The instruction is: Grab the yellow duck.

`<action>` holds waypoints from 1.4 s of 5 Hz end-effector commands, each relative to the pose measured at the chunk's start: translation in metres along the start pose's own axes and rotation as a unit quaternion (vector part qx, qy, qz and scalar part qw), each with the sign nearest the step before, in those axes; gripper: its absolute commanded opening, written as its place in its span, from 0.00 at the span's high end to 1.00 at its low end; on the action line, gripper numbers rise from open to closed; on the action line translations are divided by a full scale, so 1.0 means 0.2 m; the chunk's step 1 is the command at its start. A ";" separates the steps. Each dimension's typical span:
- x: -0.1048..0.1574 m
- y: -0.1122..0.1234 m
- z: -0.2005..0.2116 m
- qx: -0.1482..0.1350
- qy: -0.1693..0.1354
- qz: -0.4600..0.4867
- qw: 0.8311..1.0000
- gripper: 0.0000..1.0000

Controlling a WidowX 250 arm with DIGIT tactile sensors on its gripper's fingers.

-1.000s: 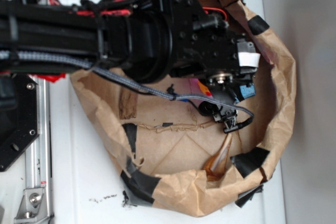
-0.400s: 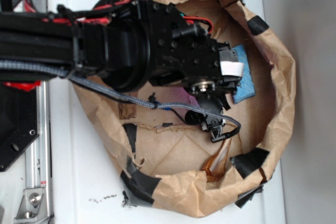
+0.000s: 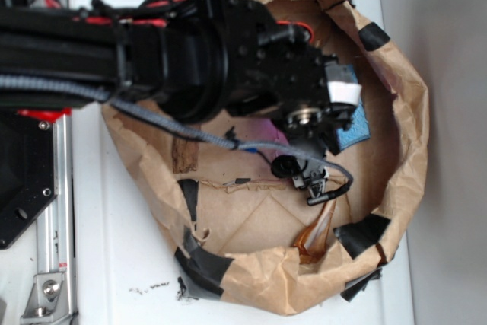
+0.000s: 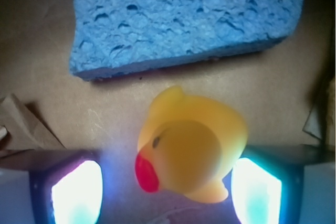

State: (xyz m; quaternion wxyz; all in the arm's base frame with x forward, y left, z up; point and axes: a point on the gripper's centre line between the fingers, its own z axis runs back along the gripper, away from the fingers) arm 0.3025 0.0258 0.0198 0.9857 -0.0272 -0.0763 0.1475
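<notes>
Duck position first: in your wrist view the yellow duck [image 4: 191,148] sits on the brown paper floor between the two lit fingers [image 4: 76,192] of the end effector [image 4: 167,192], its red beak pointing toward 8 o'clock and its tail toward 2 o'clock. The left finger stands clear of the beak; the right finger lies just beside the body, and you cannot tell from this view whether it touches. The end effector is therefore spread apart and not gripping anything. The straddle looks deliberate: with the body centred in the gap, closing should catch it across its widest part.

The blue sponge [image 4: 184,19] lies at 12 o'clock of the duck, near but apart from it, so it should not foul the fingers.

In your exterior view the arm [image 3: 198,58] reaches in from 9 o'clock over the paper-lined bowl [image 3: 415,135] on the white counter [image 3: 129,264] and hides the duck entirely; only a corner of the sponge shows at 3 o'clock of the wrist. An amber translucent piece [image 3: 316,237] rests against the bowl wall at 6 o'clock, well apart from the work.

Judgement: approach is complete, closure remains. The rounded, probably slick toy may squirt out if you close off-centre.
</notes>
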 end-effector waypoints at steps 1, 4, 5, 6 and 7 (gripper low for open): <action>0.07 0.12 0.05 0.002 -0.019 0.013 1.000 1.00; 0.04 0.19 0.10 0.005 -0.018 0.026 0.999 1.00; -0.03 0.23 0.34 0.031 -0.014 0.021 0.999 1.00; -0.12 0.33 0.58 -0.023 -0.074 0.015 0.997 1.00; -0.10 0.26 0.73 -0.006 -0.071 0.007 0.997 1.00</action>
